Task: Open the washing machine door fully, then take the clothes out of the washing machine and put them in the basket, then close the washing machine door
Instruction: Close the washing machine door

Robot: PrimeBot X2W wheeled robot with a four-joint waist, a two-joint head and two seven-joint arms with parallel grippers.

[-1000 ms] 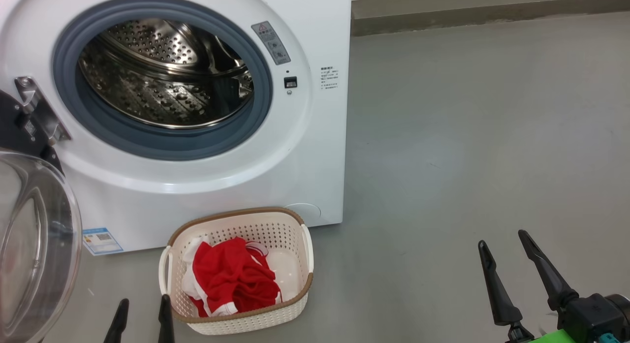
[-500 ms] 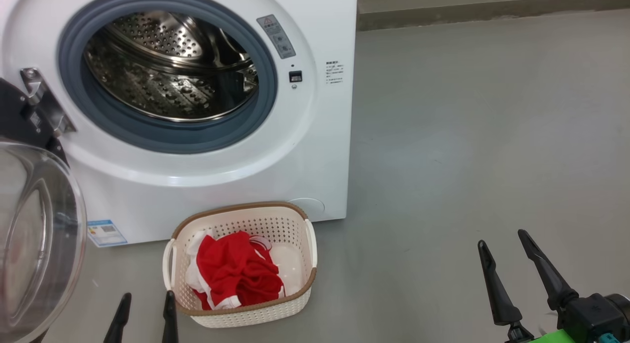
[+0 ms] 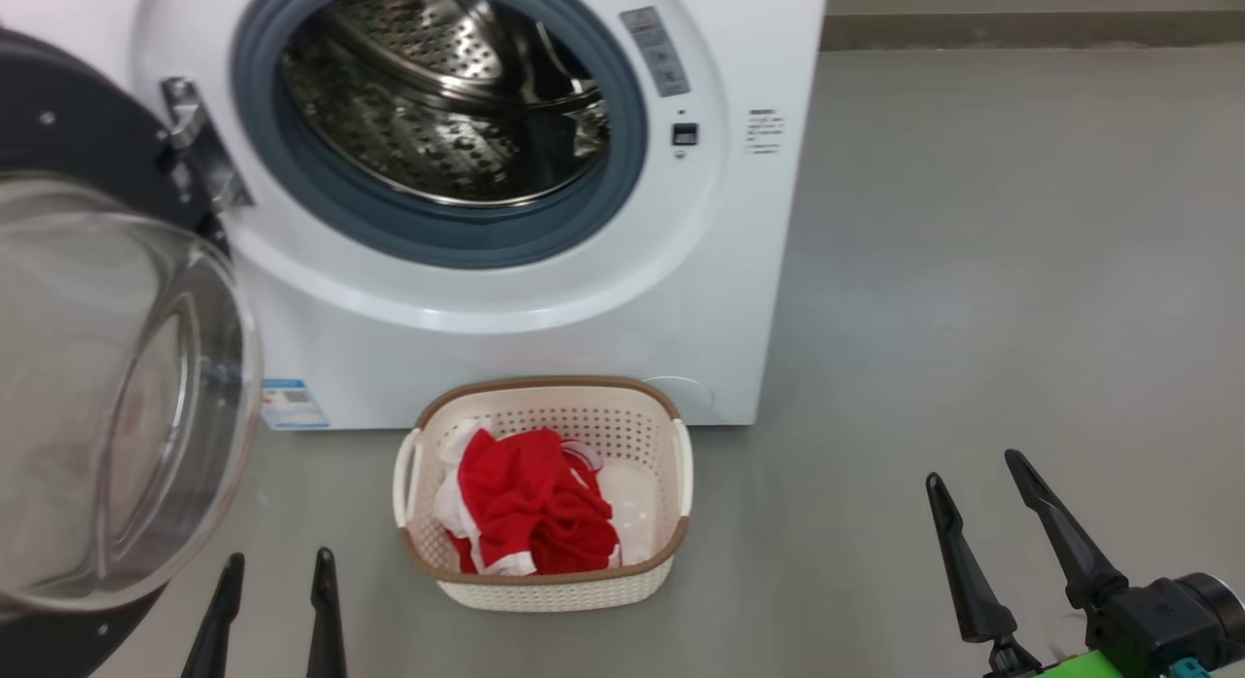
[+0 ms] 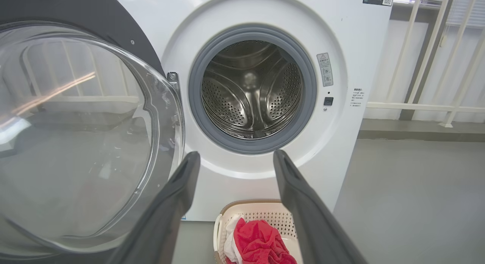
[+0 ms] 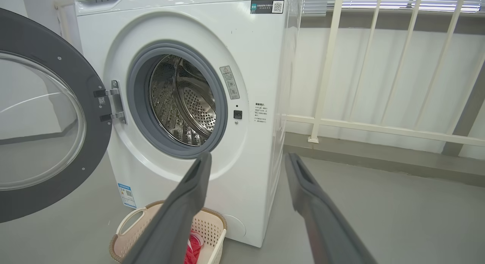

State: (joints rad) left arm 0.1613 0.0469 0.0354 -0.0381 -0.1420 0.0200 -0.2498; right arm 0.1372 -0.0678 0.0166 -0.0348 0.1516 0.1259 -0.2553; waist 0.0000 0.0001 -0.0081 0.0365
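The white washing machine stands with its door swung wide to the left, glass bowl bulging toward me. Its steel drum looks empty. The red clothes with white trim lie in the cream basket on the floor before the machine. My left gripper is open at the bottom left, beside the door and left of the basket. My right gripper is open at the lower right, well clear of the machine. The left wrist view shows the door, drum and clothes.
Grey floor stretches to the right of the machine. A low kerb runs along the back wall. White railing bars stand behind the machine on the right. A blue label sits low on the machine's front.
The head camera has swung left, so machine, basket and door sit further right in the picture. Both grippers stay open and the clothes stay in the basket.
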